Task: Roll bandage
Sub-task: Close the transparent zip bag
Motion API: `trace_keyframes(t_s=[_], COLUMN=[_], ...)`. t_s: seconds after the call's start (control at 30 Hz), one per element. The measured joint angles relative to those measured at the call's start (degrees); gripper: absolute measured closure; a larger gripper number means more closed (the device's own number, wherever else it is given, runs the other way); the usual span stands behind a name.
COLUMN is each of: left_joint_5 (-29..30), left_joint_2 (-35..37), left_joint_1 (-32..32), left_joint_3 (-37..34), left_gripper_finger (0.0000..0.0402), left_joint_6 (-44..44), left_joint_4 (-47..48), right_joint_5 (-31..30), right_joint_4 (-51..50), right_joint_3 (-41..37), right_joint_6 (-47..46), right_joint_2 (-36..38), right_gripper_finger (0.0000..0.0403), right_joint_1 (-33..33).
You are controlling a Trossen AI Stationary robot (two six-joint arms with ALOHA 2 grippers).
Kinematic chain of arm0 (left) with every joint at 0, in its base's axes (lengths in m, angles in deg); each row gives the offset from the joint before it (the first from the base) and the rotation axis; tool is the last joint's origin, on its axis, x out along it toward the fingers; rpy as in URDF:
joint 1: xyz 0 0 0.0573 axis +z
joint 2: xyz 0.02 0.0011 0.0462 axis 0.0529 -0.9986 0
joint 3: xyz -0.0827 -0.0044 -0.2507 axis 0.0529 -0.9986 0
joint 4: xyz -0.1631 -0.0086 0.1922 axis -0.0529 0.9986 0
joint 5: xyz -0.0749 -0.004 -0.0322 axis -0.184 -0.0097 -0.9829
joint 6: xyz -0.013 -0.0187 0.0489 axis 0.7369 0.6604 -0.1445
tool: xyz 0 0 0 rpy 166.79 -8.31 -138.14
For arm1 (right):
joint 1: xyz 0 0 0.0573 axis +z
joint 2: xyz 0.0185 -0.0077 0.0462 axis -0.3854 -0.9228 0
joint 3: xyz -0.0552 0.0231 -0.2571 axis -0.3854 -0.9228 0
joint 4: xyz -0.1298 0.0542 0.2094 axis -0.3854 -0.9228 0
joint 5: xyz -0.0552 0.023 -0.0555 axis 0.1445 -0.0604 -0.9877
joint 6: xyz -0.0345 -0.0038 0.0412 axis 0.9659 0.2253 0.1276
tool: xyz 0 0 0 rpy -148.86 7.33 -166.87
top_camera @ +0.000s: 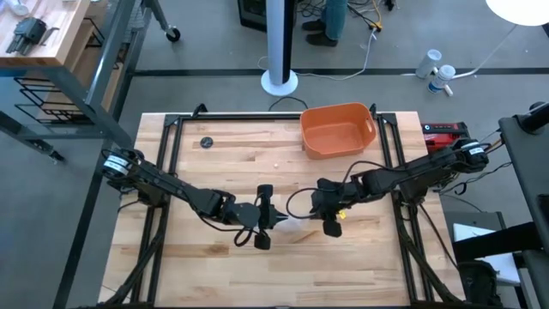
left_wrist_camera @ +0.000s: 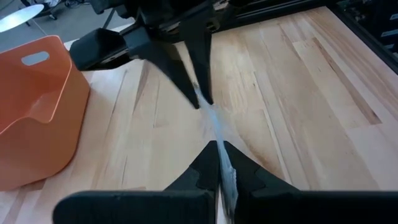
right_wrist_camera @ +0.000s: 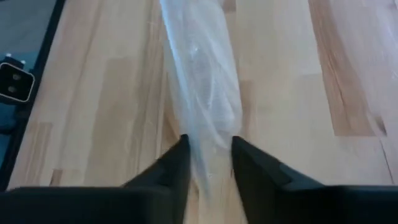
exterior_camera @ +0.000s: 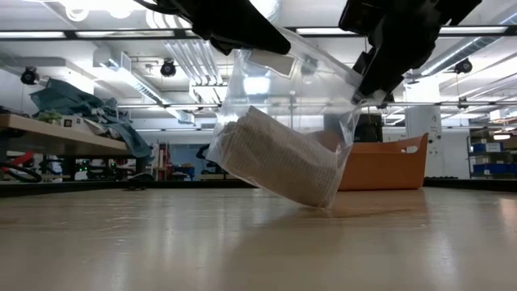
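Holding a clear plastic wrapper (exterior_camera: 303,97) up off the table (top_camera: 214,266) between both grippers, near the table's middle. Left gripper (left_wrist_camera: 219,144) pinched fully shut on one edge of the film, seen thin as a ribbon between its fingertips. Right gripper (right_wrist_camera: 208,143) narrowed onto the opposite end, fingers (right_wrist_camera: 171,168) pressing a bunched fold of plastic, a little gap between them filled by the film. Sagging inside the wrapper, the bandage (exterior_camera: 279,158): an off-white gauze roll, tilted, its lowest corner just about touching the wood in the low view. Sitting well behind, towards the far edge, the orange tub (top_camera: 337,129), playing no part right now.

Reading this as the unpacking stage, not rolling proper: bandage not yet out of its packet. Next move likely calls for pulling the two grips apart to tear or spread the film, or tipping the packet so the roll slides out onto the table. Needs firm hold on both sides, since thin plastic can slip free. Cannot tell whether the packet's mouth is already open.
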Motion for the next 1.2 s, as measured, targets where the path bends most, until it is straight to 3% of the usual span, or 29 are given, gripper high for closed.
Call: trace_keyframes(t_s=[0.03, 0.1, 0.43, 0.6, 0.73, 0.9, 1.07, 1.2], left_joint_5=[0.0, 0.0, 0.0, 0.0, 1.4, 4.1, 4.1, 4.1], left_joint_2=[0.0, 0.0, 0.0, 0.0, 0.0, 0.0, 0.0, 0.0], left_joint_1=[0.0, 0.0, 0.0, 0.0, 0.0, 0.0, 0.0, 0.0], left_joint_3=[0.0, 0.0, 0.0, 0.0, 0.0, -0.4, -1.0, -2.5], left_gripper_finger=[0.0401, 0.0401, 0.0401, 0.0401, 0.0401, 0.0401, 0.0401, 0.0401], left_joint_6=[0.0, -0.1, 0.0, 0.0, -0.2, -1.4, -2.1, -5.7], left_joint_4=[0.0, 0.0, 0.4, 0.5, 0.6, 0.2, -2.9, -9.5], right_joint_5=[0.6, 1.3, 1.4, 1.3, 1.4, -0.3, -9.3, -11.5], right_joint_4=[0.0, 0.0, -0.8, -0.2, -0.2, -1.0, -6.0, 0.2], right_joint_3=[0.0, 0.0, -0.2, -0.2, -0.2, -0.3, -1.1, -7.9], right_joint_6=[0.9, 1.3, -0.7, -0.4, -0.6, -0.3, 0.0, -1.0], right_joint_2=[0.0, 0.0, -0.2, -0.2, 0.4, 7.3, 18.3, 27.5], right_gripper_finger=[0.0373, 0.0388, 0.0321, 0.0391, 0.0378, 0.0358, 0.0347, 0.0343], right_joint_1=[0.0, 0.0, 0.0, 0.0, 0.0, 0.0, 0.0, 0.2])
